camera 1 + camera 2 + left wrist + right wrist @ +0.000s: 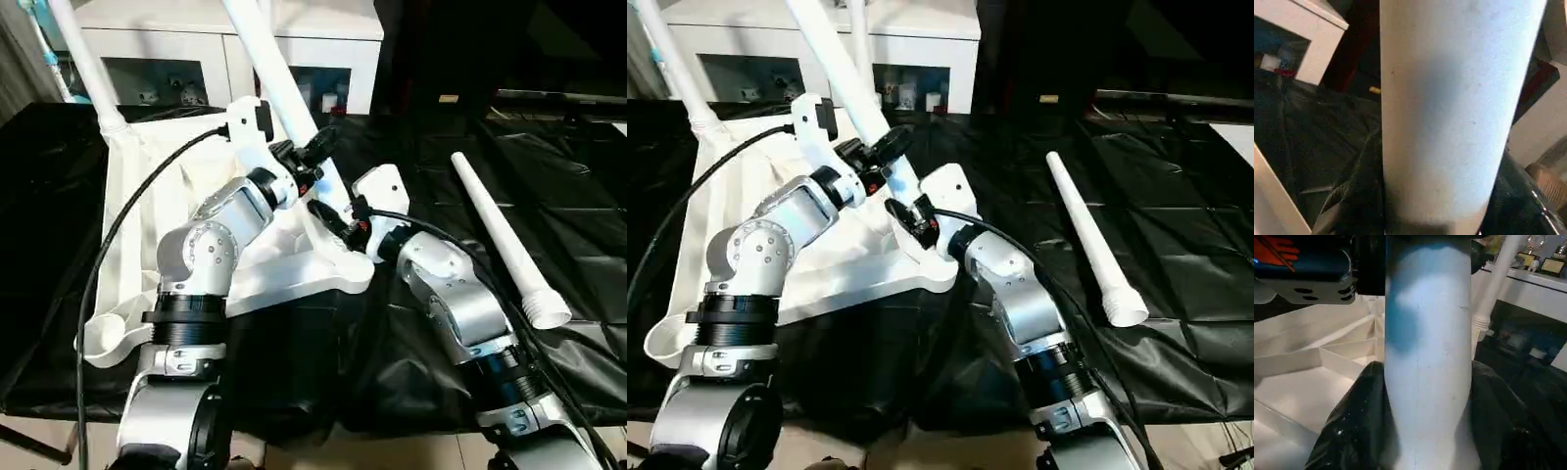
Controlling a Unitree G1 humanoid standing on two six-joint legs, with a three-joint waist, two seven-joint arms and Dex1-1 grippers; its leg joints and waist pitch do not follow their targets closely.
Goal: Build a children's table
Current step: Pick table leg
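Two grippers, left (312, 157) and right (338, 223), both clamped on one of four legs (279, 73)

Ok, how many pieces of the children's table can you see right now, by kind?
White ribbed plastic tabletop: 1
White tapered plastic tube legs: 4 (two upright corner legs, gripped leg, loose leg lying on the black cloth)
Total: 5
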